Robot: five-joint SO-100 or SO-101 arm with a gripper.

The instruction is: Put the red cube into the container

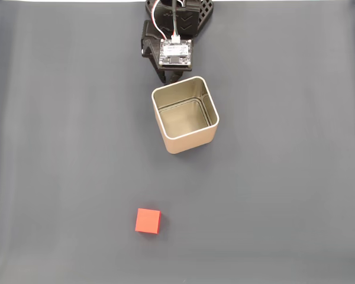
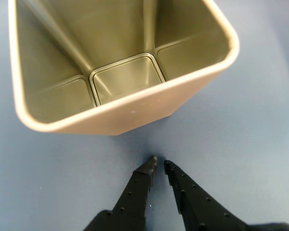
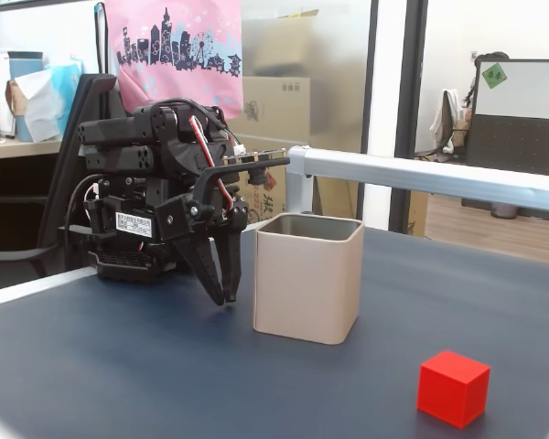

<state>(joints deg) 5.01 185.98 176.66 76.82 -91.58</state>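
The red cube [image 1: 148, 220] lies on the dark mat, well in front of the container in a fixed view, and shows at the lower right in the other fixed view [image 3: 453, 388]. The container [image 1: 184, 114] is a pale gold square tin, upright and with nothing in it [image 2: 125, 77] [image 3: 307, 277]. My gripper [image 2: 159, 163] hangs just behind the tin, tips pointing down close above the mat [image 3: 229, 298]. Its black fingers [image 2: 139, 185] stand nearly together with nothing between them. The folded arm sits at the far edge.
The dark mat [image 1: 59, 148] spreads wide on both sides of the tin and around the cube. A metal rail [image 3: 439, 178] runs behind the table, and the arm's base [image 3: 133, 229] stands at the mat's back edge.
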